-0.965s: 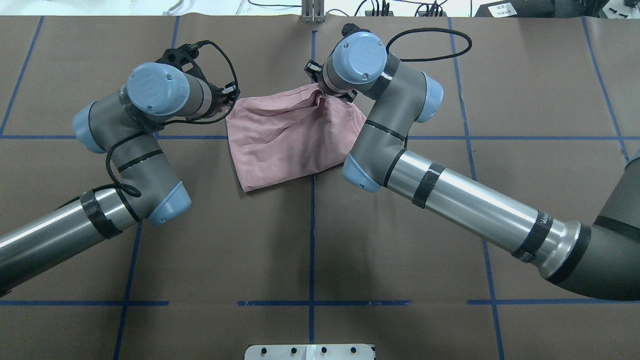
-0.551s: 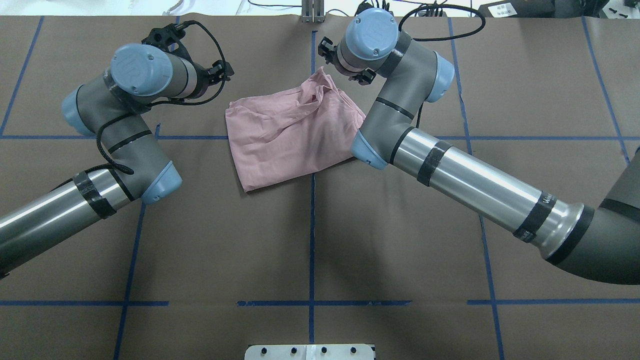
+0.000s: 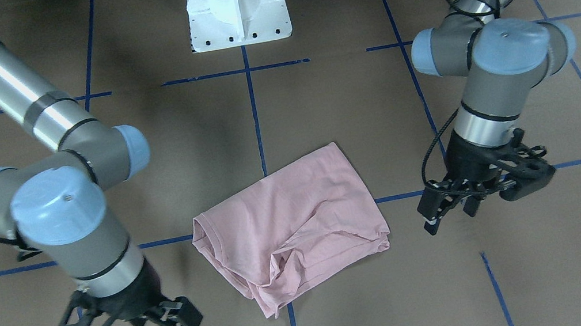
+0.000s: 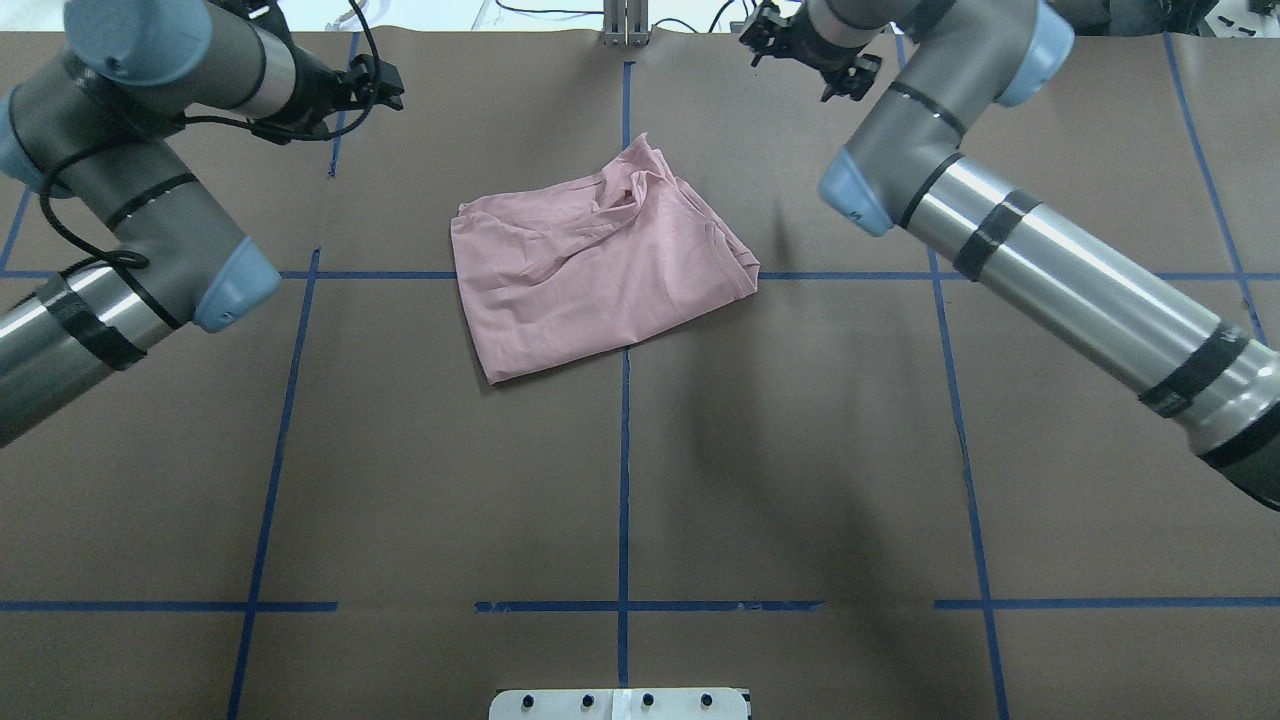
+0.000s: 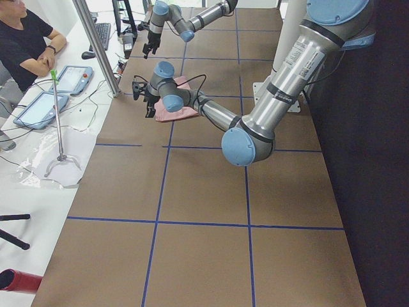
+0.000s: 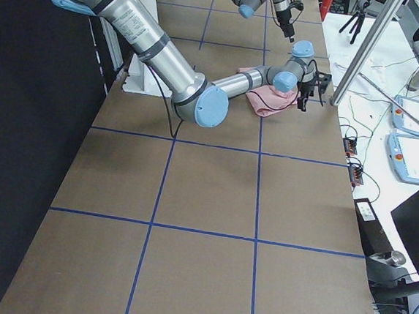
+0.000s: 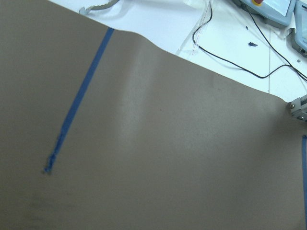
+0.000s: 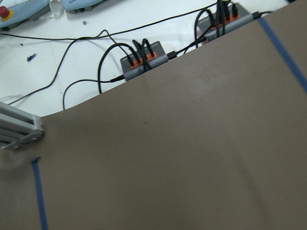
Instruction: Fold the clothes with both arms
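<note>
The pale pink T-shirt (image 4: 590,262) lies folded in a rough rectangle on the brown table, plain side up, with a bunched ridge at its far edge (image 3: 295,247). My left gripper (image 4: 380,88) hangs open and empty above the table, well off the shirt's left side (image 3: 450,212). On the other side my right gripper (image 4: 805,55) is also open and empty, near the table's far edge (image 3: 167,322). Neither gripper touches the shirt. Both wrist views show brown table paper, blue tape and the white surface with cables beyond, with no fingers or shirt in them.
The white pedestal base (image 3: 237,8) stands at the robot's side of the table. Blue tape lines (image 4: 624,480) grid the brown paper. Beyond the far edge are a cable hub (image 8: 144,62), an aluminium post (image 4: 625,25) and a seated person (image 5: 25,38).
My right gripper let go of the shirt's bunched far edge, which dropped onto the table. Both arms then drew up and outward, away from the shirt.
</note>
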Robot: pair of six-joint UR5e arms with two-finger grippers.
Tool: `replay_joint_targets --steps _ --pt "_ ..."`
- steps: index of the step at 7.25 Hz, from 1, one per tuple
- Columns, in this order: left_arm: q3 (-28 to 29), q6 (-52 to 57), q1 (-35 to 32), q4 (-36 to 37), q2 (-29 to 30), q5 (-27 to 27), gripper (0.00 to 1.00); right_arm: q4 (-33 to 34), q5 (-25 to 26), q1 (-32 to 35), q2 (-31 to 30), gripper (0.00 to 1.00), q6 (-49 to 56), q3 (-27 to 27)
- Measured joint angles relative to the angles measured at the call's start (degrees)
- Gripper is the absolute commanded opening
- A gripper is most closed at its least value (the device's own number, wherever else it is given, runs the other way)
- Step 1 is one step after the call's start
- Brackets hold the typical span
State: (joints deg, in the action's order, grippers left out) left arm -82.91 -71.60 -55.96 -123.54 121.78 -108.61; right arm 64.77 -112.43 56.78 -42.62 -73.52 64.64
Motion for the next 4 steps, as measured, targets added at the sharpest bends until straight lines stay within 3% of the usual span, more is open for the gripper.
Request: replay_joint_targets --steps 2,4 --pt "-4.36 17.72 -8.62 2.01 -6.81 -5.73 1.0 11.71 -8.87 11.03 -12.26 1.0 22.61 12.45" --pt "-9.08 43.12 -17.63 9.61 -14.31 -8.61 1.0 24.64 -13.52 21.51 -24.5 1.0 52.27 22.31"
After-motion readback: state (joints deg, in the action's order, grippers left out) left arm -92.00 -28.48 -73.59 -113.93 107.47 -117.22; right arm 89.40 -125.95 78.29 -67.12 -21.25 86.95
